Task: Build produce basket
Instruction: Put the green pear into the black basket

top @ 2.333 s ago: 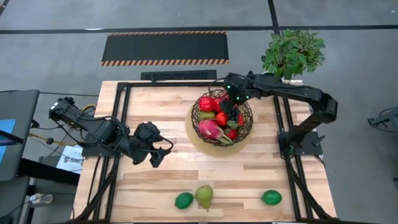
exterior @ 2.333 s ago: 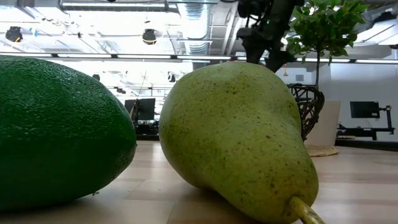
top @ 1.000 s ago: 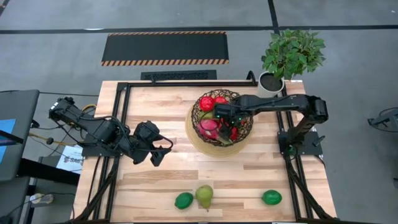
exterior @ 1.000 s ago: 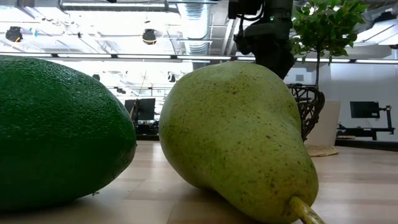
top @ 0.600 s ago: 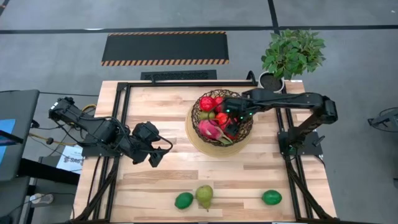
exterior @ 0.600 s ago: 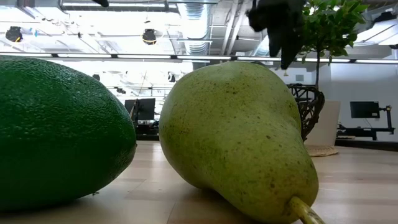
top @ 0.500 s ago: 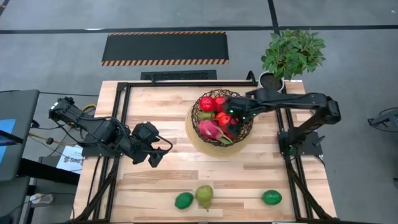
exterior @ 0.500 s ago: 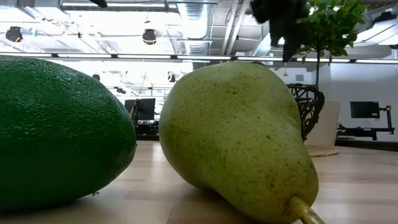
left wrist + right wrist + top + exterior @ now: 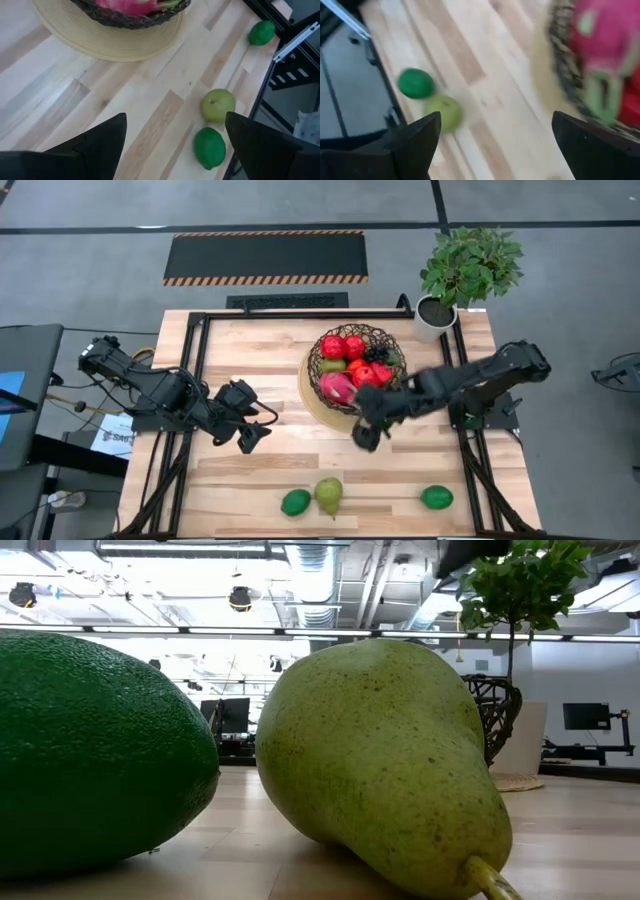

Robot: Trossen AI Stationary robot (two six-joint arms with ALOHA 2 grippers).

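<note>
The dark wire basket (image 9: 392, 385) stands on its tan disc base (image 9: 312, 408) at the middle right of the table. It holds red apples (image 9: 343, 346), a pink dragon fruit (image 9: 337, 387) and dark grapes (image 9: 378, 355). A green pear (image 9: 329, 496) lies between two limes (image 9: 295, 502) (image 9: 436, 497) along the near edge. My right gripper (image 9: 363, 440) hangs open above bare table, just off the basket's near side. My left gripper (image 9: 250, 442) waits open over the table's left half. In the low view the pear (image 9: 380, 760) and a lime (image 9: 90, 750) fill the foreground.
A potted plant (image 9: 468, 268) stands at the far right corner. A black metal frame (image 9: 200, 380) runs around the tabletop. Bare wood lies between the basket and the fruit at the near edge (image 9: 150, 100). The right wrist view shows the pear (image 9: 445, 112) and a lime (image 9: 416, 83).
My right gripper has risen out of the basket and swung toward the table's near edge, past the basket's rim, tipping as it went. It carries nothing. The fruit along the near edge has stayed where it was.
</note>
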